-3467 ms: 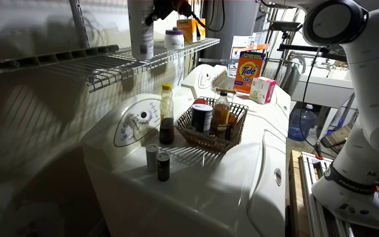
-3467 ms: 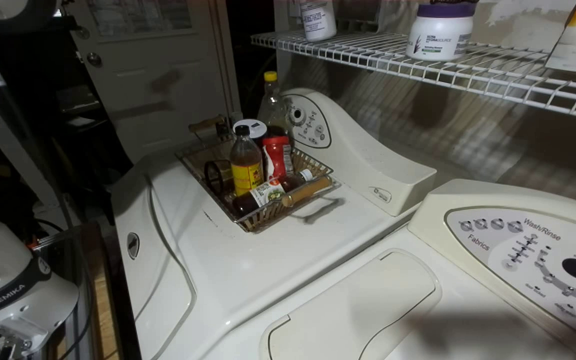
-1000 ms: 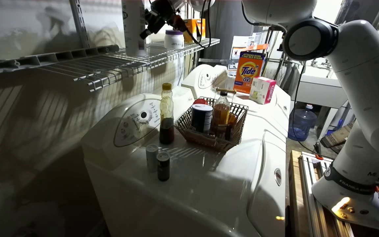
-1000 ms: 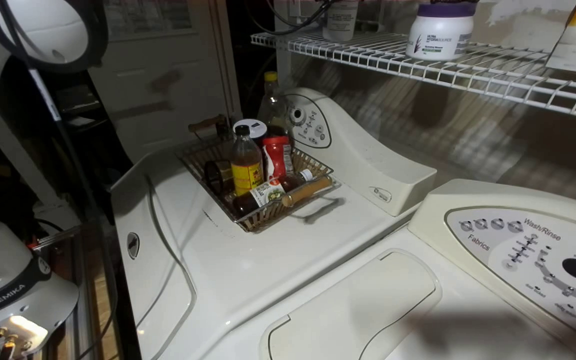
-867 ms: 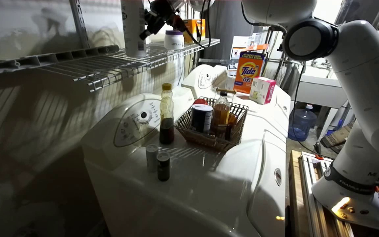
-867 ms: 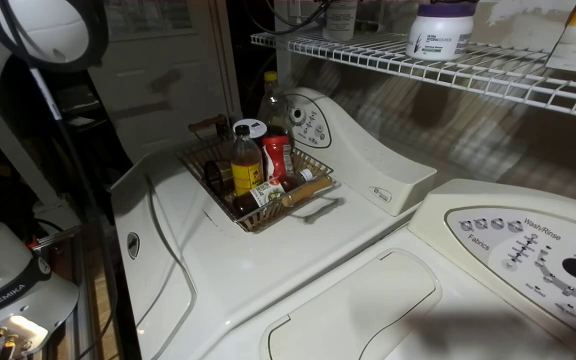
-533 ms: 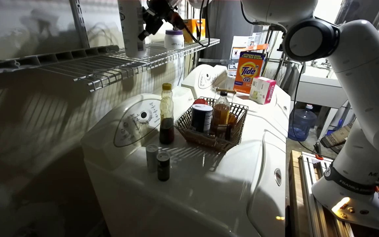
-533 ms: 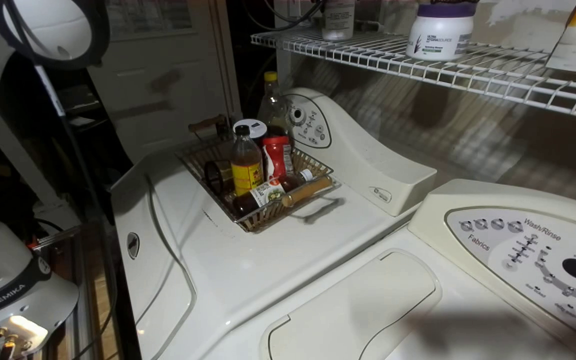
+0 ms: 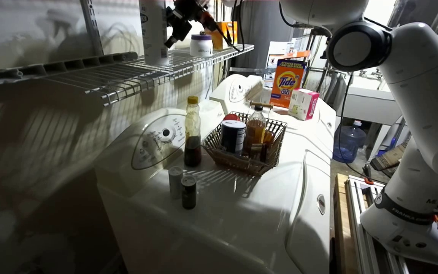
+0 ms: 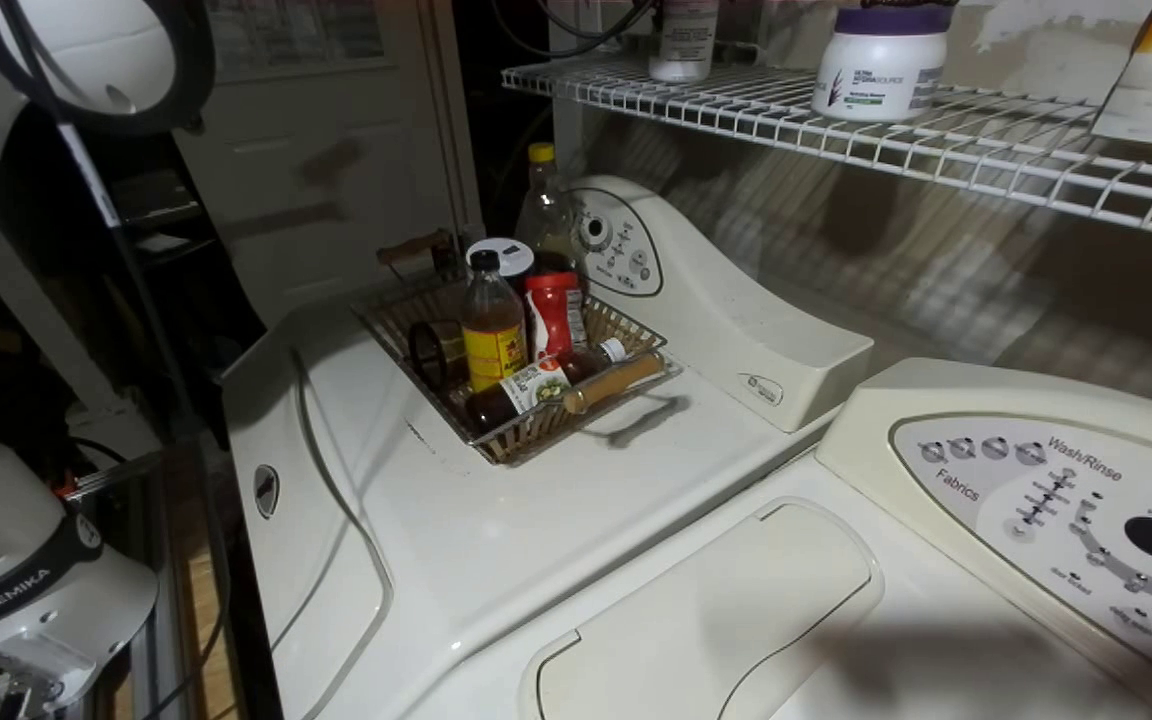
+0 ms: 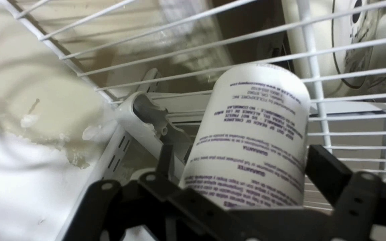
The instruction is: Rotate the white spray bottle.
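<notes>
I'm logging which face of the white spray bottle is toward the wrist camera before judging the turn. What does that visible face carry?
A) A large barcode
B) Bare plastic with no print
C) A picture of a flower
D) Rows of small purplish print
D: in the wrist view, the white spray bottle shows rows of small purplish print, upside down, with "GUARANTEE" readable.

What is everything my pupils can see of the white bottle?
The white bottle is a smooth, plastic-looking cylinder with dense purple print, including GUARANTEE. It is upright over the wire shelf, its top out of frame. The end effector straddles it; whether the bottle is gripped or touches the shelf is unclear.
</notes>
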`<action>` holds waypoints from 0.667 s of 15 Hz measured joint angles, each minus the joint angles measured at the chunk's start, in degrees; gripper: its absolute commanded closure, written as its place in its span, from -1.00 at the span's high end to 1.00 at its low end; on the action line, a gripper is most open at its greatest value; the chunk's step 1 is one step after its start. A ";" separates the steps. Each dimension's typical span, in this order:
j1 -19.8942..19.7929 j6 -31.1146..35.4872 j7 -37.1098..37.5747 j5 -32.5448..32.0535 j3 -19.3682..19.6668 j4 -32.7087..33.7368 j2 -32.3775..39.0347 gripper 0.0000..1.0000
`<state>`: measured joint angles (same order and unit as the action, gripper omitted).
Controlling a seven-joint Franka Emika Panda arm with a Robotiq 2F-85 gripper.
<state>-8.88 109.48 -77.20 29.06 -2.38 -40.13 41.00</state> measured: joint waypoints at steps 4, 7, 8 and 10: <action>1.31 -0.43 0.00 -3.41 1.64 0.00 -0.15 1.00; 2.60 -0.64 0.99 -6.35 3.39 0.00 -0.32 1.00; 3.07 -0.64 1.92 -7.51 4.19 0.00 -0.56 1.00; 3.74 -1.07 3.70 -9.20 5.65 0.00 -1.28 1.00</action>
<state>-5.14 108.41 -73.50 19.86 3.27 -40.13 39.72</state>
